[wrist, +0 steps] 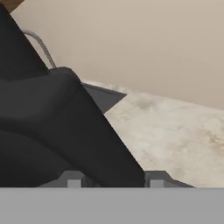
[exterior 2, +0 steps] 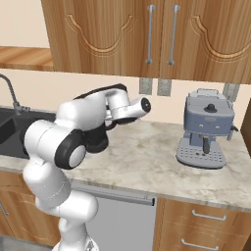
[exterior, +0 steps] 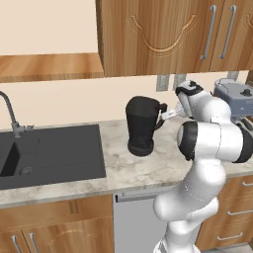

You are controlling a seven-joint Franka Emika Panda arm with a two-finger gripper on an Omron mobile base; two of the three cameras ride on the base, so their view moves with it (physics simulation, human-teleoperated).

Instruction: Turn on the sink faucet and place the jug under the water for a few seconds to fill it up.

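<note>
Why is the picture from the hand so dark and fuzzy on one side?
In the hand view the black jug sits right against the camera, so it looks big, soft-edged and featureless. In the left base view the same jug is sharp, with a faint shadow on the counter; light is flat, no glare.
</note>
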